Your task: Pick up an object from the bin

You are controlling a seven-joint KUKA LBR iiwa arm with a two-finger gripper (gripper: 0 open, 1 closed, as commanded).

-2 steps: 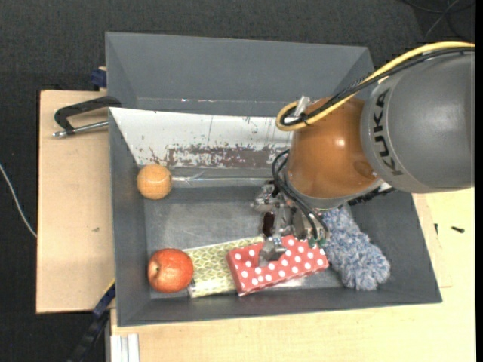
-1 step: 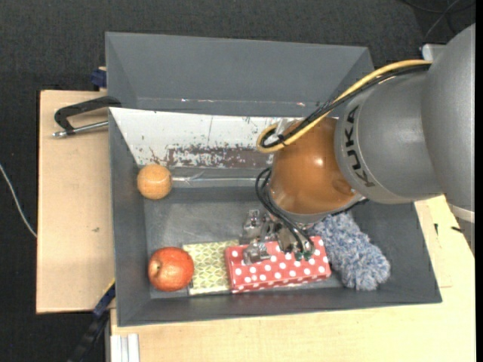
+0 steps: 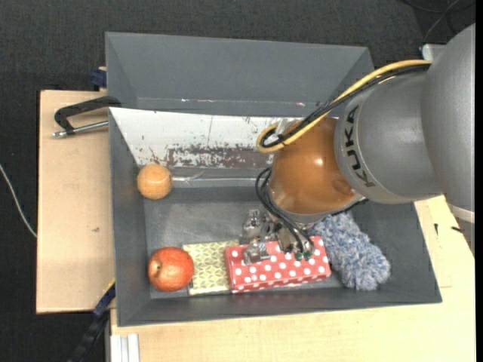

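The grey metal bin (image 3: 204,221) holds five loose items, one of each kind, and nothing is heaped. Taking the middle of the bin floor as the clock centre: one orange ball (image 3: 154,181) lies alone at 10 o'clock, against the foot of the scuffed back wall and well apart from the rest. One red apple (image 3: 170,268) lies at 8 o'clock near the front wall. One flat yellow-green patterned box (image 3: 207,268) lies at 7 o'clock, touching the apple on one side. On its other side it abuts one flat red box with white polka dots (image 3: 290,270), which lies at about 6 o'clock along the front wall. One blue-grey fuzzy cloth item (image 3: 355,253) lies at 4 o'clock, just beside the red box's right end. The arm enters from 3 o'clock, with its orange wrist cover and its yellow and black cables above the floor's centre. The gripper (image 3: 272,243) is down at the upper left part of the red polka-dot box, at or touching its top edge. Whether the gripper is released, clenched or grasping the box cannot be determined from this view. The red box lies flat on the bin floor.
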